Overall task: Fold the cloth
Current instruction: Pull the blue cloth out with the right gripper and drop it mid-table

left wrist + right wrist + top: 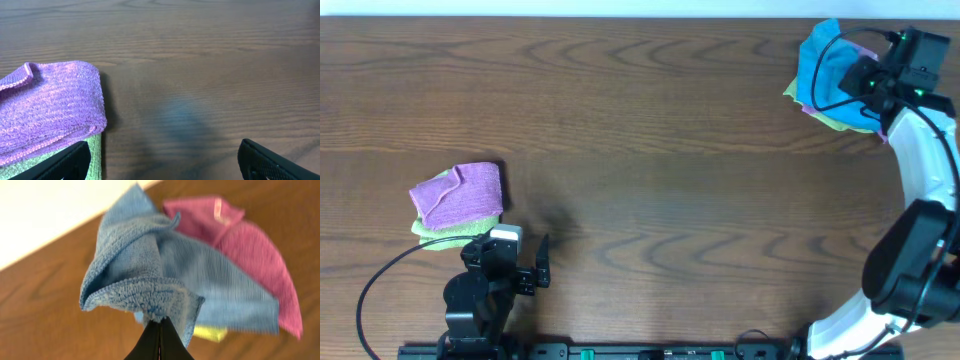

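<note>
One blue cloth [823, 62], two purple [460, 192] [260, 255], two lime-green [432, 231] [832, 119]

— What lies on the table [650, 150]?
— Near its front left corner, a green cloth [430, 231] under a purple one [460, 192]. At the far right corner, a second green cloth [825, 120], mostly covered.

Leftover cloths sitting on the wooden tabletop [650, 150], two little stacks

Toward the near left edge there's a folded purple cloth [460, 192], fuzzy, with a stitched hem. It's lying right on top of a lime-green cloth [428, 230] that sticks out along its near side. Way over in the far right corner a second purple cloth [260, 255], more pinkish in the close view, is partly covered, and a second lime-green cloth [835, 120] shows at its edge. The brown wood-grain middle separates the two stacks.
</note>
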Controlling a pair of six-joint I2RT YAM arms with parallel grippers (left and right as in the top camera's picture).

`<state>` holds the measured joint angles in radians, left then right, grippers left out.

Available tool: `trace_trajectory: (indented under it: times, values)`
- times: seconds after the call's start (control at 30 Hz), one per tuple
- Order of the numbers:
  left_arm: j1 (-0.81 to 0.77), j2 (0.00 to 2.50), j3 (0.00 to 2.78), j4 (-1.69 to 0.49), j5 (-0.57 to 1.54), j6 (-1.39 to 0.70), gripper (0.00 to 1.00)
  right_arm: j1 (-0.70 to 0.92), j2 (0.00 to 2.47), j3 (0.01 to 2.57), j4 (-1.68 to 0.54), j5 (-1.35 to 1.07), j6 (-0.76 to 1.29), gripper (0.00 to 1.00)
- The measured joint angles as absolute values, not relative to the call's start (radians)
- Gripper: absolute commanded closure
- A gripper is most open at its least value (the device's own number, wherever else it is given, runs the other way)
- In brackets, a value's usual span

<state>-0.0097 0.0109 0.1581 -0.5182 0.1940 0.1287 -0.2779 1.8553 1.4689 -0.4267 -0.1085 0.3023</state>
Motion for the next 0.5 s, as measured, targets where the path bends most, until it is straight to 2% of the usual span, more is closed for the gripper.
trace_trajectory:
  times: [0.23,0.5]
  values:
    - [-0.01,0.011,0.158,-0.518,0.194,0.129,0.05,-0.203,1.824,1.47,-0.621,-0.146,0.276,0.99]
    - [-0.01,0.011,0.158,-0.518,0.194,0.129,0.05,0.022,1.794,1.47,-0.768,-0.184,0.252,0.99]
